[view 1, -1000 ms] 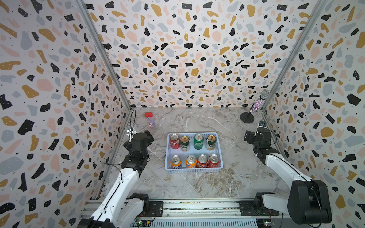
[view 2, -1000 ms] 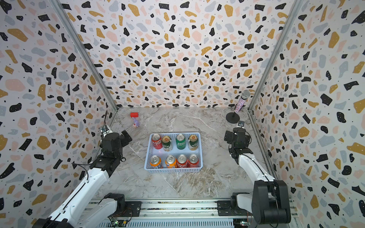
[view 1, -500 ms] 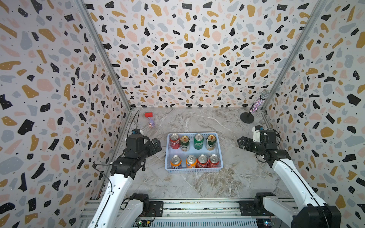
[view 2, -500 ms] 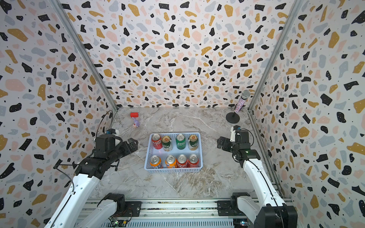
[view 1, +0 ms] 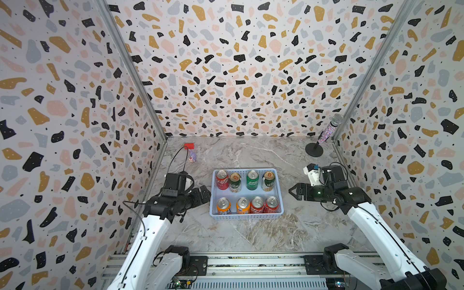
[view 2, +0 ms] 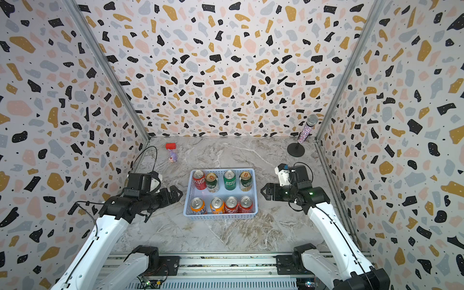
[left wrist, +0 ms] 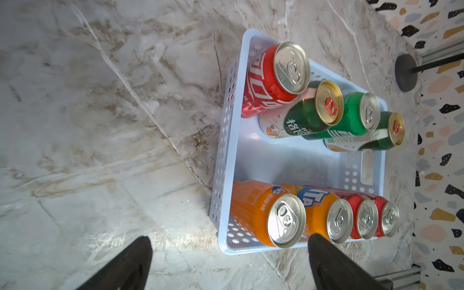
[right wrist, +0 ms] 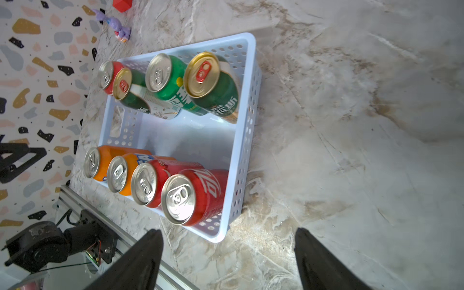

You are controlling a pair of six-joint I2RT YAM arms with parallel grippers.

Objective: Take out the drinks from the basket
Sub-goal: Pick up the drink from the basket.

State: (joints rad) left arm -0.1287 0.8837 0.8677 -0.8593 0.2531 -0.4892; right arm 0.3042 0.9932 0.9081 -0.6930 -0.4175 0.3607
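- Top views both show the basket (view 1: 247,216) lying on the marble table (view 1: 251,236), between the two arms. All eight drinks stand upright inside it (not one is outside).
- Back row, from the robot's left to its right: a red can (view 1: 222,179), a dark green-and-white can (view 1: 235,182) with gold top, a bright green can (view 1: 252,179), and a second gold-topped can (view 1: 268,180).
- Front row, in the same direction: an orange can (view 1: 223,206), a second orange can (view 1: 242,206), then two more red cans (view 1: 257,204), all close side by side.
- Between the two rows, a bare strip of the basket floor is visible.
- The left gripper (view 1: 204,193) hangs just beside the left short wall of the basket, near the front row, and is not touching it in the top views. In the left wrist view its fingers (left wrist: 135,261) stand wide apart with nothing between them, so it is released.
- The right gripper (view 1: 292,192) is at the opposite short wall and points toward it with a little more free table between. In the right wrist view its fingers (right wrist: 140,258) are also spread and grasp nothing.
- At the far wall, well apart from the basket, are a microphone (view 1: 326,133) on a round stand (right corner), a red block (view 1: 188,146) and a small purple figure (view 1: 192,157) (left corner).
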